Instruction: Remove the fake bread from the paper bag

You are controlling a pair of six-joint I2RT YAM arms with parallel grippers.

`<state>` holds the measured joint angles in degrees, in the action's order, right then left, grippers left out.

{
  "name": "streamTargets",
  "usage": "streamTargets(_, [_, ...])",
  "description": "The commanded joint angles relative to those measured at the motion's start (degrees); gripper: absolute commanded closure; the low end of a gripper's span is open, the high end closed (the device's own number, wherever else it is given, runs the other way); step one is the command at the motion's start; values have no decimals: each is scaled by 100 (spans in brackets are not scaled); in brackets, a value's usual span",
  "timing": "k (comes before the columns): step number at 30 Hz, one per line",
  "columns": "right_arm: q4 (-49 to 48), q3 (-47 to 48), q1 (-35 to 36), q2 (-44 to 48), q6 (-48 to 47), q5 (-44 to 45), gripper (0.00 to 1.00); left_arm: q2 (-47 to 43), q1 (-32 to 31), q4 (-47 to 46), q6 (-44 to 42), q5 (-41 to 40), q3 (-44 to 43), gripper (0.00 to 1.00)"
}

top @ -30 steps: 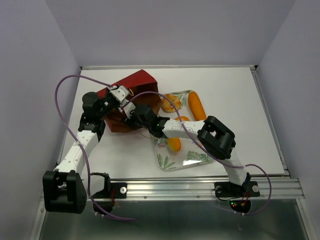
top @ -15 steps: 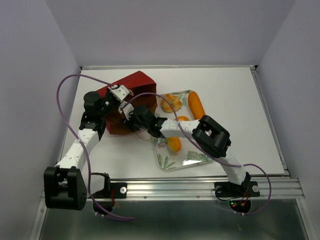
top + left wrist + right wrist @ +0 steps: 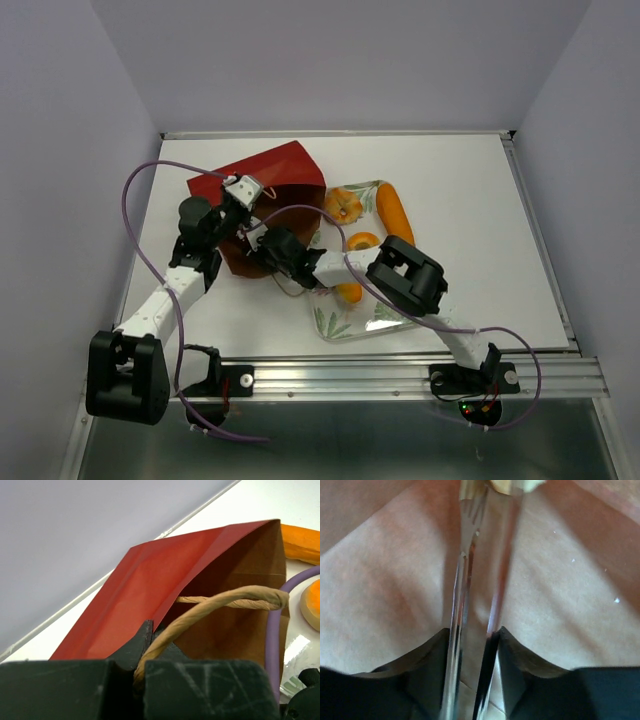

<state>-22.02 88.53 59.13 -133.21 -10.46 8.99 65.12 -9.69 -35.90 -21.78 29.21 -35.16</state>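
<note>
Orange fake bread (image 3: 343, 206) lies on the leaf-patterned tray (image 3: 345, 328) on the white worktop (image 3: 470, 200). One bun (image 3: 348, 292) is half under the right arm, two sit further back, and the long loaf (image 3: 393, 212) is at the far right corner. Left of the tray, the right gripper (image 3: 487, 500) reaches into the dark red paper bag (image 3: 270, 170), its fingers a narrow gap apart. Something pale sits at the tips of the tongs they hold; whether it is gripped I cannot tell. Beyond, the left gripper (image 3: 147, 652) is clamped tight on the bag's twine handle (image 3: 225, 600).

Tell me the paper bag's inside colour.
Brown inside the paper bag, clearest in the left wrist view.
</note>
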Motion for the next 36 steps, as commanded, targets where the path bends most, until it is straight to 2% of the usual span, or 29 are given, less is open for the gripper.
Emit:
streamTargets(1, [-637,-29,19,67,342,401,61,-263,-305,-312,499,436,114,100])
streamTargets(4, [-672,-116,19,172,386,410,78,-228,-305,-312,526,393,79,100])
streamTargets(5, [-681,-143,19,251,395,393,86,-219,-314,-321,534,340,53,100])
streamTargets(7, [-672,-213,19,330,431,419,91,-193,-314,-312,543,191,27,100])
streamTargets(13, [-681,-486,19,953,607,682,92,-149,-314,-347,526,-222,-9,100])
streamTargets(15, [-663,-626,19,1286,685,866,99,-88,-314,-347,534,-441,-52,100])
streamTargets(20, [-488,-969,19,2017,914,885,99,-8,-314,-339,526,-636,-132,100])
streamTargets(28, [610,-1364,19,2957,1185,1034,99,18,-314,-339,438,-803,-219,100])
streamTargets(36, [1180,-1936,19,4240,1696,1192,99,132,-305,-260,403,-891,-290,100])
